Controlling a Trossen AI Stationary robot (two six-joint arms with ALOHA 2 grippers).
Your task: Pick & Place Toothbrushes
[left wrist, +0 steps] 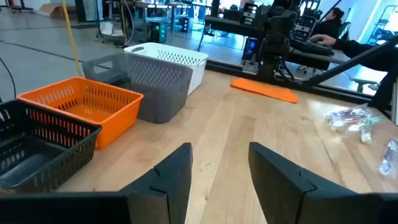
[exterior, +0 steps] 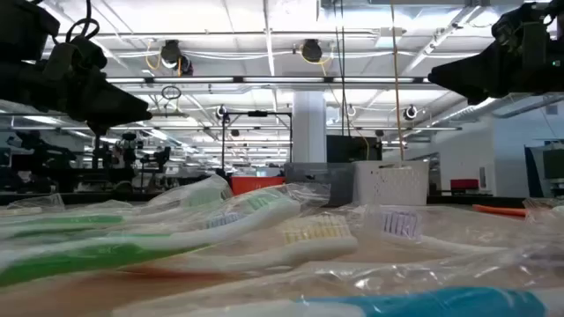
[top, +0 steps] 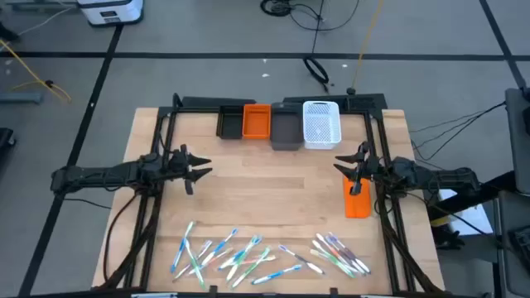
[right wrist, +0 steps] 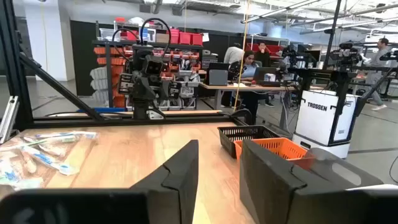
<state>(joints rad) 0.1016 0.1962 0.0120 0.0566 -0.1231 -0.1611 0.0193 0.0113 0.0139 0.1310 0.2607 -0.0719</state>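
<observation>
Along the surface's near edge: toothbrushes (top: 240, 252) scattered, handles at mixed angles | left claw (top: 201, 172) released, empty, nearer the bigger pile | right claw (top: 341, 168) released, empty.

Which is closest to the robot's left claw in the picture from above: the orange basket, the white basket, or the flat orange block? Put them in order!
From the left gripper:
1. Orange basket, at the table's back, nearest its side.
2. White basket, further along the same back row.
3. Flat orange block, far across, under the right gripper.
</observation>
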